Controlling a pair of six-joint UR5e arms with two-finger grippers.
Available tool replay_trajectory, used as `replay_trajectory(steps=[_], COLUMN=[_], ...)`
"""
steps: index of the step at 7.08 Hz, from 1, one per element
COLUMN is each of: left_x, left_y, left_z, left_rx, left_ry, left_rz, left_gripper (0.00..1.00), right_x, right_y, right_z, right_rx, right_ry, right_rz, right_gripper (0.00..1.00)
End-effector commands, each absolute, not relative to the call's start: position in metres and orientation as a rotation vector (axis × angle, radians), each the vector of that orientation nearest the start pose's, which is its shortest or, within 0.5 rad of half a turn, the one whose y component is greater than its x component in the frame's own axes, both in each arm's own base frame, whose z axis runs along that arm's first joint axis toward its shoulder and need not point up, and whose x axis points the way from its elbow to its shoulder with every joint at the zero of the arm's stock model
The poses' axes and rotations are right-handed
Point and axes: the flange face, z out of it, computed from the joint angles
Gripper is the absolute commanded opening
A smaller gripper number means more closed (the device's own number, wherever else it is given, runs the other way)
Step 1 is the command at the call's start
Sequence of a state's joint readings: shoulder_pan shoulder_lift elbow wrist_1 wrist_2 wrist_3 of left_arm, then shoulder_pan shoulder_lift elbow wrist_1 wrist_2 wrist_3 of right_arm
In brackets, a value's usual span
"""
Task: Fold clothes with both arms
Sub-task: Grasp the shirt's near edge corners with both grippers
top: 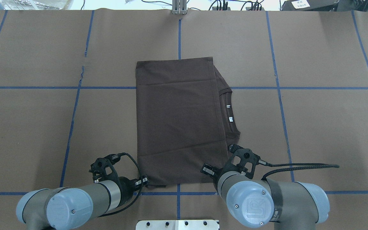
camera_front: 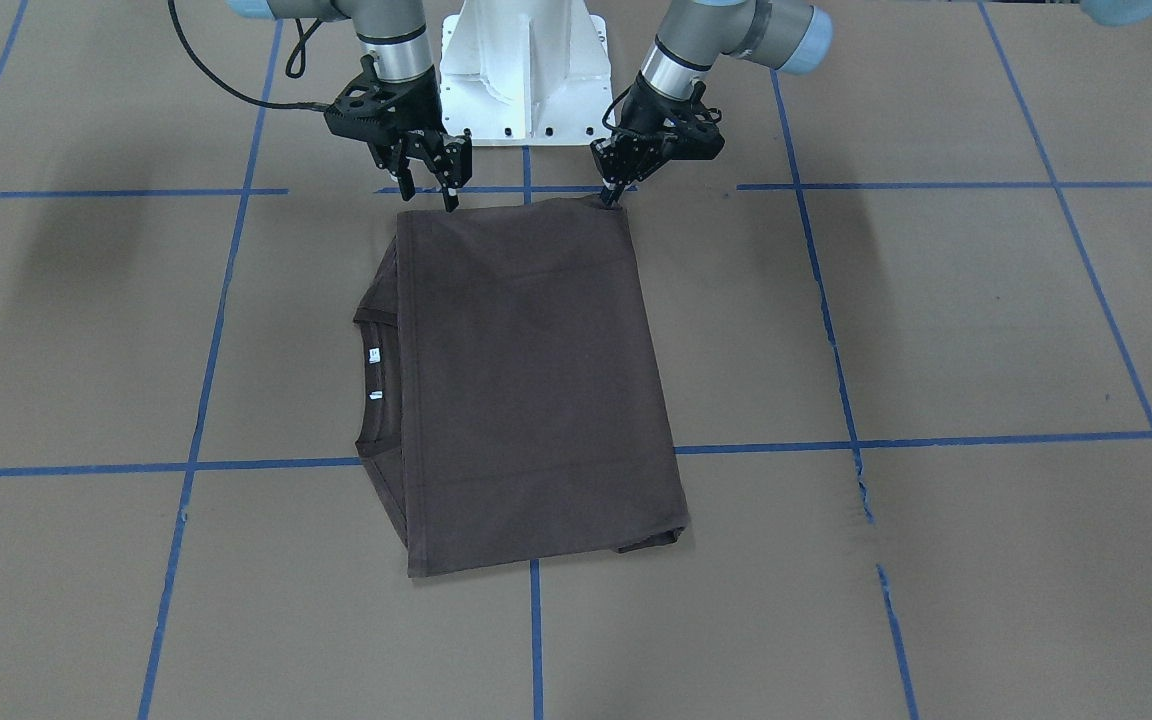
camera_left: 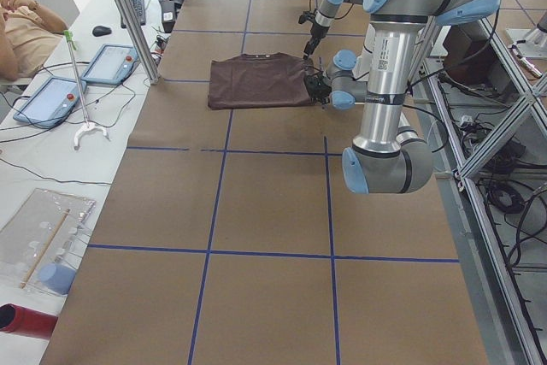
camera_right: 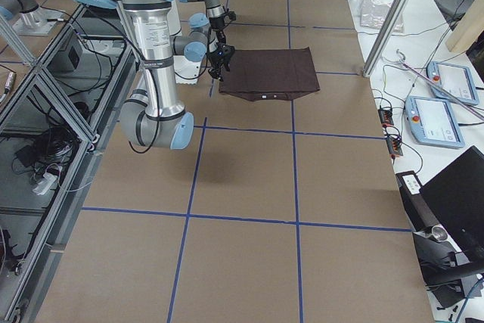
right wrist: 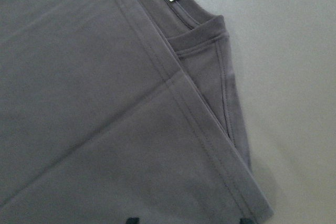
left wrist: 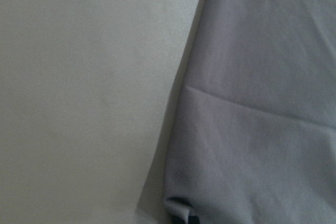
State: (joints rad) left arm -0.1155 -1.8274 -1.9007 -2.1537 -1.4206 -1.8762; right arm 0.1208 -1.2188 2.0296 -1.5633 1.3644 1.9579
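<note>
T-shirt [camera_front: 526, 380] lies folded, collar [camera_front: 368, 440] partly covered; left gripper [camera_front: 614, 199] pinches its corner, right gripper [camera_front: 428, 193] spread

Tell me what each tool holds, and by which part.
The left tool pinches the T-shirt by a corner of its near edge; the right tool stands open at the other near corner, gripping nothing.

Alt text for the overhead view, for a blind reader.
A folded dark brown T-shirt lies on a blue-taped brown table, collar to the right. The left gripper and right gripper are at its two near corners.
</note>
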Motion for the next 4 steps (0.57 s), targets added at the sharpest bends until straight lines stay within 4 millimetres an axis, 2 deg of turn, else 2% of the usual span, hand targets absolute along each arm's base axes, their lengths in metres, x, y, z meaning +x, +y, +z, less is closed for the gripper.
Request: replay_trajectory(steps=[1,4], left_x=[0.543,0.542], left_y=[-0.211,-0.212], left_z=[0.301,0.3], left_rx=[0.02,0.021], left_ry=[1.192,1.193], left_rz=[-0.457,-0.458], left_gripper=[0.0,0.0], right_x=[-0.544,-0.555], right_y=[-0.219,-0.227], right_z=[0.286,0.306], right_rx=[0.094,0.108], right_ry=[-0.801,-0.752], right_rz=[0.568,0.577], right_gripper=[0.66,0.65])
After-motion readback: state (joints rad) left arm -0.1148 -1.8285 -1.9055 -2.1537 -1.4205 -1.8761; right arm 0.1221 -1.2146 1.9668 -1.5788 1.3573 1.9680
